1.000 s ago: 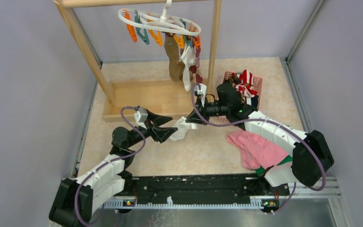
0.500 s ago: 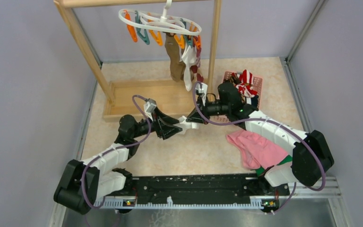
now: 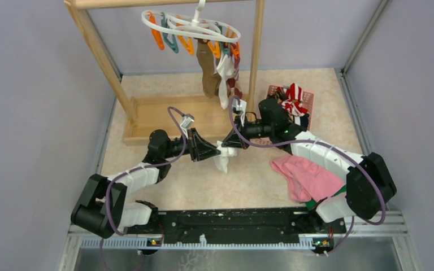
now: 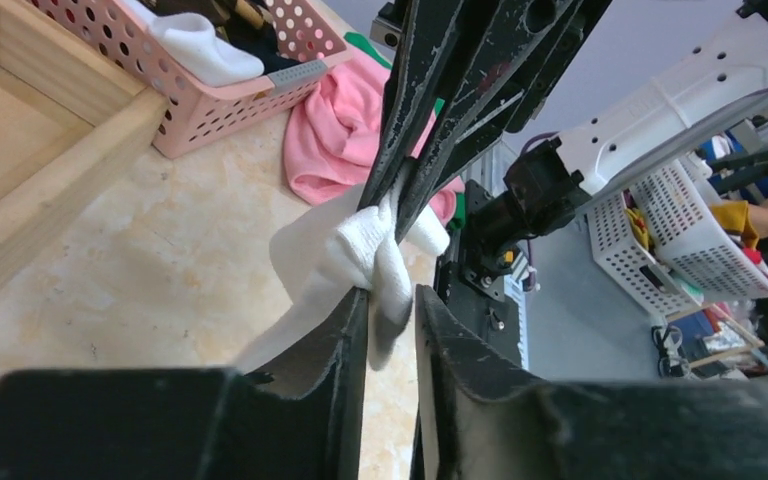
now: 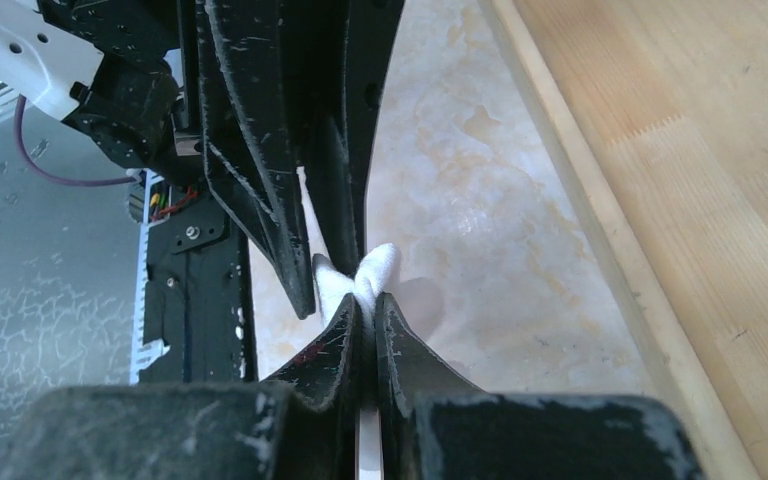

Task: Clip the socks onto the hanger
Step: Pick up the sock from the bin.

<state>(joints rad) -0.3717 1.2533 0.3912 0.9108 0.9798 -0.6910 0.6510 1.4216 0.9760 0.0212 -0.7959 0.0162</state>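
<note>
A white sock (image 3: 222,160) hangs above the floor between my two grippers. My right gripper (image 3: 228,143) is shut on the sock's bunched top (image 5: 375,268). The left gripper (image 3: 210,152) meets it from the left, jaws narrowed around a fold of the sock (image 4: 355,250), with a sliver of gap still showing on one side. In the left wrist view the right gripper's fingers (image 4: 412,170) pinch the sock from above. The hanger (image 3: 190,23) hangs from the wooden rack with an olive-brown sock (image 3: 208,73), a white sock (image 3: 224,79) and orange and teal clips (image 3: 169,39).
A pink basket (image 3: 305,100) holding more socks sits at the right, behind the right arm. A pink cloth (image 3: 308,178) lies near the right arm's base. The wooden rack's post (image 3: 255,51) and tray base (image 3: 169,116) stand just behind the grippers.
My left arm has reached right to the sock, and its jaws have narrowed around it. The right gripper has kept its hold and barely moved; the sock now hangs lower.
</note>
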